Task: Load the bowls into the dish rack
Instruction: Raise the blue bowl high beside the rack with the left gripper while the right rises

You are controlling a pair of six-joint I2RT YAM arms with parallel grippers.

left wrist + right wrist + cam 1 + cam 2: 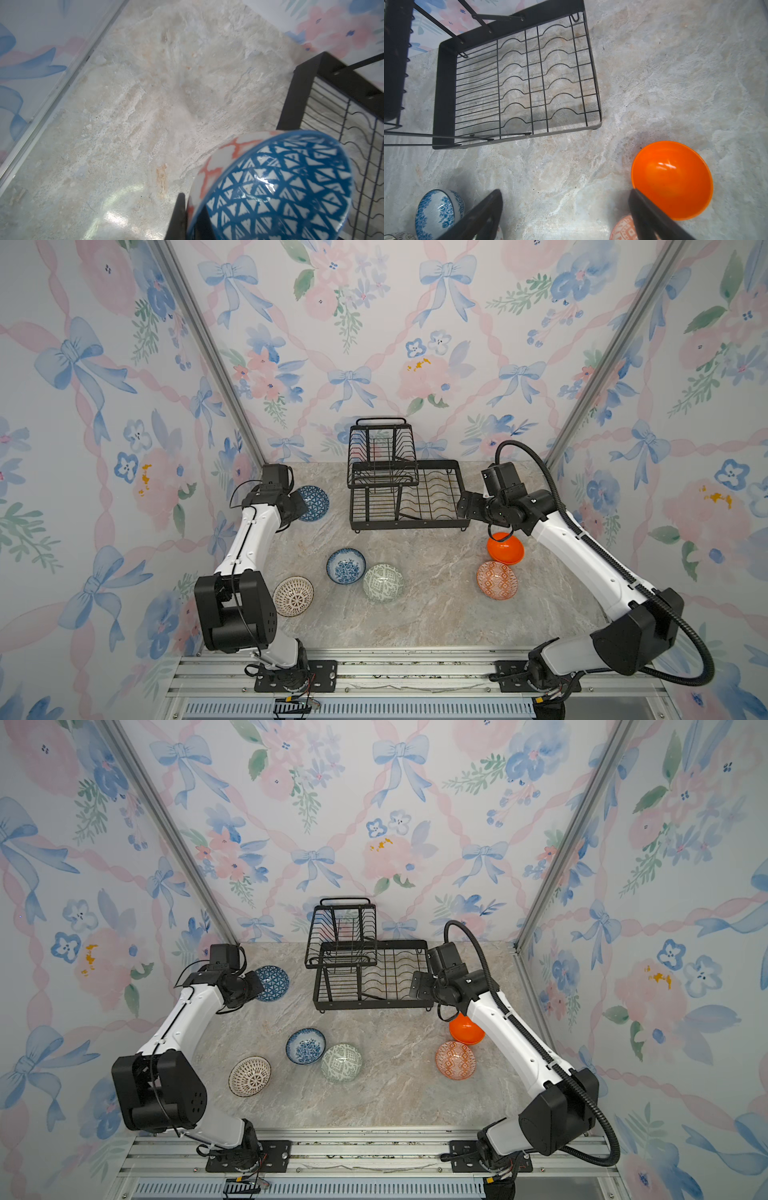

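Observation:
My left gripper [297, 506] [192, 218] is shut on the rim of the dark-blue geometric bowl [314, 502] [272, 982] [280, 187], which is tilted at the far left, left of the black wire dish rack [411, 526] [374, 1006] [299, 93] [444, 93]. The rack holds no bowls. My right gripper [466, 506] [565, 195] stands open at the rack's right end, above the plain orange bowl [505, 549] [672, 178]. On the table sit the orange-white bowl [497, 580], the green-white bowl [383, 583] and the blue-white floral bowl [345, 566] [438, 212].
A brown-and-white patterned bowl [293, 596] [249, 1076] sits near the left arm's elbow. Flowered walls close in the marble table [436, 614] on three sides, with metal rails along the front edge.

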